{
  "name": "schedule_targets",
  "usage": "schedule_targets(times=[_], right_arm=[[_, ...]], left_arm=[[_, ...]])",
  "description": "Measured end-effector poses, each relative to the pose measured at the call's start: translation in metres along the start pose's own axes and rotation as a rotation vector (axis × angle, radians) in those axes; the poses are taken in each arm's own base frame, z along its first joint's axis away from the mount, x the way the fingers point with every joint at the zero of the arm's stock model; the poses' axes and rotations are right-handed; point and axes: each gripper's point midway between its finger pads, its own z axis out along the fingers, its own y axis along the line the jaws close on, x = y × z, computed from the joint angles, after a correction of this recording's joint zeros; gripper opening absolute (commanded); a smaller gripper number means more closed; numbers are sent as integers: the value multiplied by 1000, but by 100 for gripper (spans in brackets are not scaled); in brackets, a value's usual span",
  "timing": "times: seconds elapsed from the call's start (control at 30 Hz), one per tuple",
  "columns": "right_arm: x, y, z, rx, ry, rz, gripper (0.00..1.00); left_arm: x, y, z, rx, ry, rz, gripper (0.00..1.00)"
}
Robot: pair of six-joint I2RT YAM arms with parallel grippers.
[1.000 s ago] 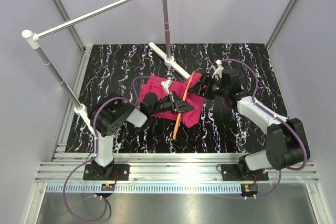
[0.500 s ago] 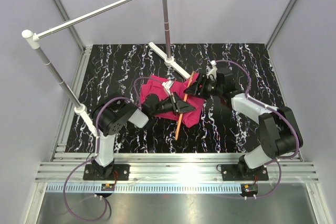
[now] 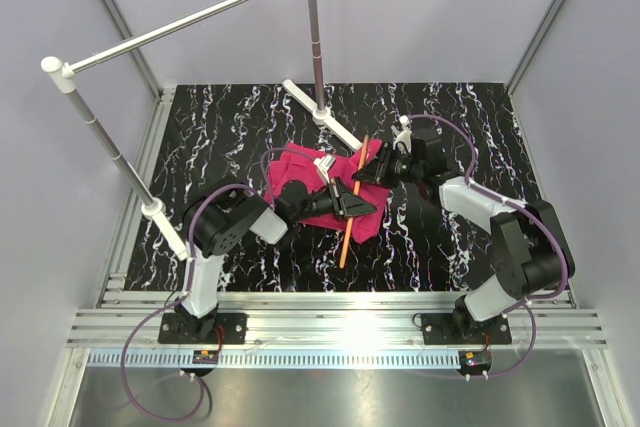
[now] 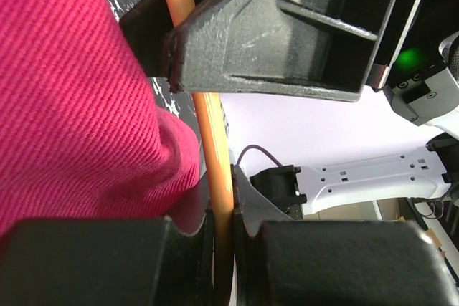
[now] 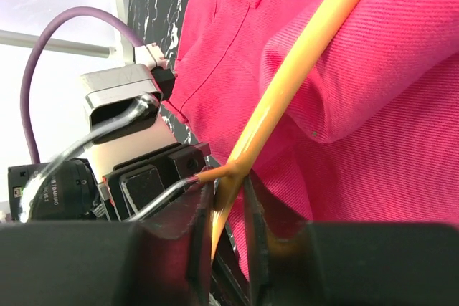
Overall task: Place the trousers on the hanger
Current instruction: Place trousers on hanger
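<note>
The magenta trousers (image 3: 293, 168) lie crumpled on the black marbled table, mid-left. The thin orange hanger (image 3: 346, 239) stands on edge across their right side, running from far to near. My left gripper (image 3: 352, 204) is shut on the hanger's bar (image 4: 214, 141), with the trousers (image 4: 72, 105) right beside the jaws (image 4: 221, 238). My right gripper (image 3: 363, 171) is at the hanger's far end. In the right wrist view its jaws (image 5: 228, 213) close around the hanger (image 5: 301, 55) where the silver wire hook (image 5: 143, 202) joins, with the trousers (image 5: 380, 120) behind.
A silver rail (image 3: 190, 22) with white end caps spans the back left on two posts. One post (image 3: 316, 37) stands on a white foot (image 3: 325, 117) just beyond the trousers, the other (image 3: 120, 162) at the left table edge. Grey walls enclose the table (image 3: 460, 237).
My right gripper moved left to the hanger's far end and closed round it. My left gripper shifted slightly right with the hanger, which now points more straight toward the near edge.
</note>
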Motion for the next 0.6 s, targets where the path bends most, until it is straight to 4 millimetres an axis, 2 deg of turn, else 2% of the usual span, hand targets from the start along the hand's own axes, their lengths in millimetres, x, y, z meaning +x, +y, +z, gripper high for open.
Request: schedule_targets(times=[0.1,0.2,0.27,0.33,0.37,0.47,0.6], right_arm=[[1,0,1,-4,7,10,3],[1,0,1,-6,7,9,0],[1,-1,1,-4,7,8,0],[0,1,0,-4,3,3,0],[0,2,0,-1,0,-2,0],[0,4,-5,15,-7,-11,0],[-2,9,-15,32,-22,-31,0]], left_arm=[[1,0,0,-1,2,-1,0],[1,0,0,-1,2,-1,1],[1,0,0,-1,2,0,26],[5,1,0,-5,19,-3,41],[8,2,-1,-9,30,-11,53],[14,3,-4,-16,49,-23,62],[11,-3,-12,-10,45,-19,65]])
